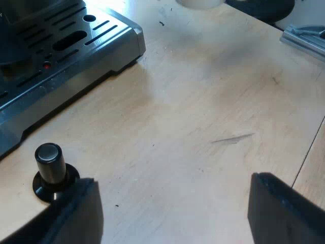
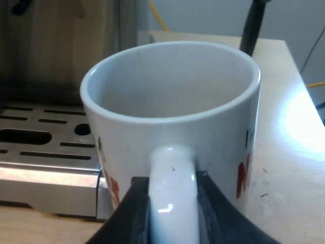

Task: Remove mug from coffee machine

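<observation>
A white mug (image 2: 172,117) with red and green lettering sits upright in my right gripper (image 2: 171,203), whose black fingers are shut on its handle. The mug is empty inside and stands beside the corner of the espresso machine's metal drip tray (image 2: 45,147), over the wooden table; I cannot tell whether it touches the table. My left gripper (image 1: 172,208) hovers open over bare table, nothing between its fingers (image 1: 284,213). A tamper with a black knob (image 1: 51,170) stands upright on the table close to one finger, near the drip tray (image 1: 76,46).
The machine's slotted drip tray has a small red light (image 1: 46,65) on it. A metal object (image 1: 304,38) lies at the table's far edge. A white rounded object (image 1: 200,3) shows beyond the tray. Light wooden table (image 1: 203,127) stretches between the machine and the edge.
</observation>
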